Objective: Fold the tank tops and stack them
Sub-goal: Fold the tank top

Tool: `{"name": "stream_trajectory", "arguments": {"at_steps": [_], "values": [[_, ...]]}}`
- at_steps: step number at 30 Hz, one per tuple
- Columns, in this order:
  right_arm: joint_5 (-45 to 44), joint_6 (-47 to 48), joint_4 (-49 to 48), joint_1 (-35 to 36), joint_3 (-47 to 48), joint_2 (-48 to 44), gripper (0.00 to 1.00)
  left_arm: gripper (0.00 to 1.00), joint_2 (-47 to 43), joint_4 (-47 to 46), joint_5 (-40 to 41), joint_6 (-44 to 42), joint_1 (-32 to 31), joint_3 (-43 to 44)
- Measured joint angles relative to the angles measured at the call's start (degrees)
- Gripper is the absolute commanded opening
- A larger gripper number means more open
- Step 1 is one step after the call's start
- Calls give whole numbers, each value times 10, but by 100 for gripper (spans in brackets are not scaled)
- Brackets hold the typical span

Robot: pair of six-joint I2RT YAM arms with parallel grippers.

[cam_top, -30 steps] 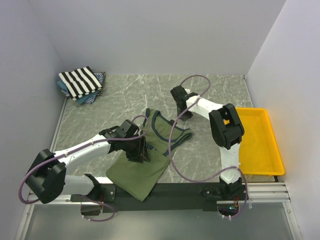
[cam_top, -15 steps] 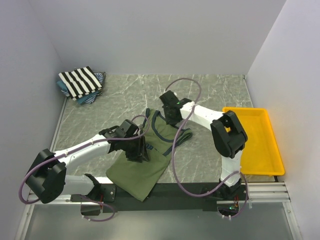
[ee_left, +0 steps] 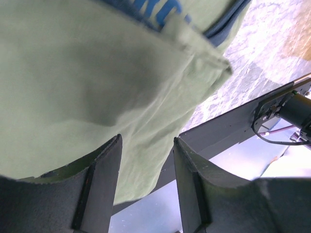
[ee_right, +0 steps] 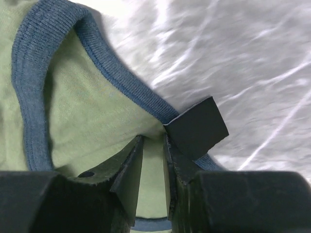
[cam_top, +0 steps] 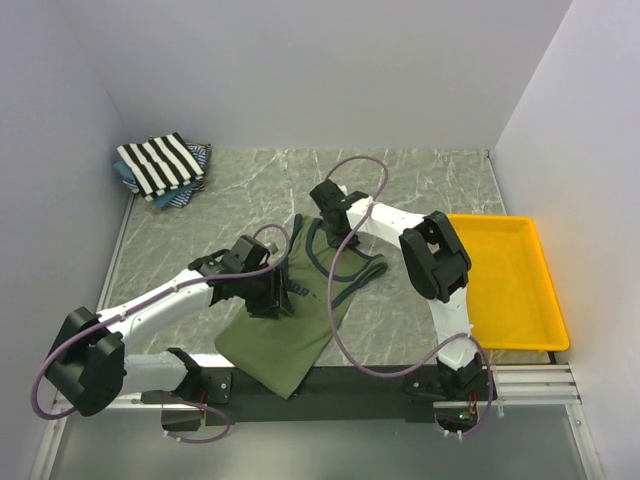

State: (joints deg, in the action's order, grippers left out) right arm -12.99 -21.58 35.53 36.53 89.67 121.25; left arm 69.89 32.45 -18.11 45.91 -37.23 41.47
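- Your olive top (cam_top: 290, 340) lies in the middle of the table (cam_top: 240, 190). Its straps point to the far side, and its hem reaches over the near edge onto the black rail (cam_top: 350, 385).
- Your left gripper (ee_left: 146, 145) sits over the top's middle, on its left side. In the left wrist view the fingers (ee_left: 99, 177) are plainly parted. The green cloth lies flat beyond the gap and nothing is clamped between them.
- The blue print (ee_left: 155, 9) shows at the upper edge of that view, past a soft fold in the cloth.
- Your right gripper (ee_right: 153, 145) is at the far end of the top, down at the navy trim (ee_right: 121, 82) of an opening.
- Its jaws are drawn nearly together, with only a thin strip of green cloth showing between them. One fingertip (ee_right: 194, 128) overlaps the trim. You cannot tell from these views whether the cloth is really pinched.
- The striped top (cam_top: 160, 163) lies folded in the far left corner. It is on top of blue patterned cloth (cam_top: 188, 193) and well apart from both arms.
- The yellow tray (cam_top: 520, 320) sits at the right side of the table, beside the right arm.
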Motion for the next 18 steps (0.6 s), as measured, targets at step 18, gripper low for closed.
{"name": "stream_trajectory", "arguments": {"at_steps": [18], "values": [[-42, 5, 74, -120, 116, 68, 35, 53, 33, -34, 15, 5, 11, -8]]}}
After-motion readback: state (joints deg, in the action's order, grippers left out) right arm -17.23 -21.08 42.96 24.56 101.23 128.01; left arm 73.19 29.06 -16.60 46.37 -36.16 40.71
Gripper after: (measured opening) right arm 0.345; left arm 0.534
